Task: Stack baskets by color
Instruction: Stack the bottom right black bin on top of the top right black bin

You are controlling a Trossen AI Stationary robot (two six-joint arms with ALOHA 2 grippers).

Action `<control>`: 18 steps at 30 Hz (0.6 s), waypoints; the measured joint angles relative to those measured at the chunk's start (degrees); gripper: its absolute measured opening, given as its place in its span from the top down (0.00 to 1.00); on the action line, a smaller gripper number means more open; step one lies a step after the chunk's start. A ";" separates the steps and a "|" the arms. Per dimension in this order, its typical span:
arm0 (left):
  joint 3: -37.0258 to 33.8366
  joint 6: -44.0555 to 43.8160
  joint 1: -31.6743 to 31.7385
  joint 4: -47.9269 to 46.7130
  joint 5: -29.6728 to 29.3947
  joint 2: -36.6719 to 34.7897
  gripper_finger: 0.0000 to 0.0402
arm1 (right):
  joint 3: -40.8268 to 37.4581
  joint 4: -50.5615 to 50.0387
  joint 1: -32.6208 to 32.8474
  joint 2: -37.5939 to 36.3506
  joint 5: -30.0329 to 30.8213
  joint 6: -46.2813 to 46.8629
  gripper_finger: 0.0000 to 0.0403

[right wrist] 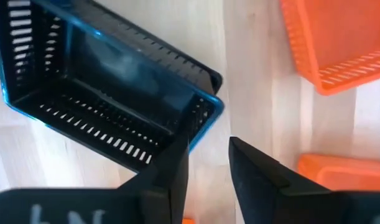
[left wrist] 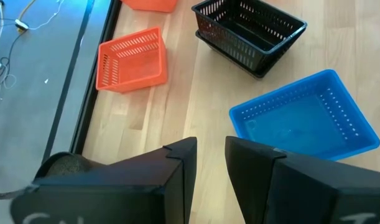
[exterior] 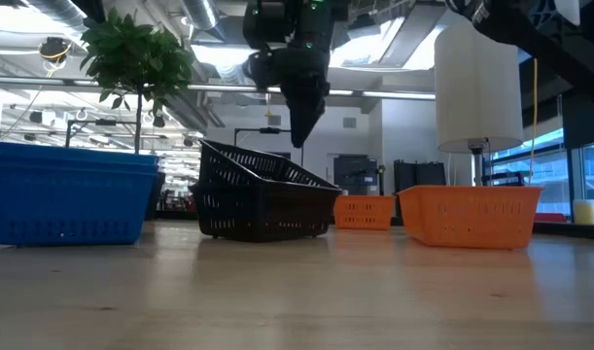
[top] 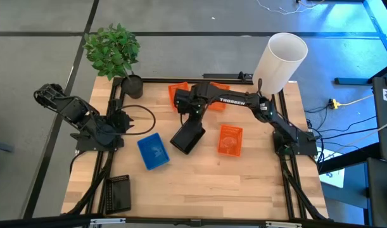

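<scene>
Right gripper [exterior: 298, 136] hovering just above the black baskets [top: 187, 136] at mid-table, fingers slightly apart and empty, upper black basket sitting tilted in the lower, blue basket [top: 153, 151] beside them, orange basket [top: 230, 139] on the other side, left gripper [left wrist: 208, 174] parked at the table's left edge, fingers apart.

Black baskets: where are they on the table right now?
In the high view the black baskets sit mid-table, between the blue basket and an orange basket, just below the right gripper.
</scene>
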 joint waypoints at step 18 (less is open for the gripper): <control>0.00 -1.08 -0.01 -0.01 0.80 0.05 0.81 | 0.00 1.99 -1.63 0.92 -6.53 1.54 0.72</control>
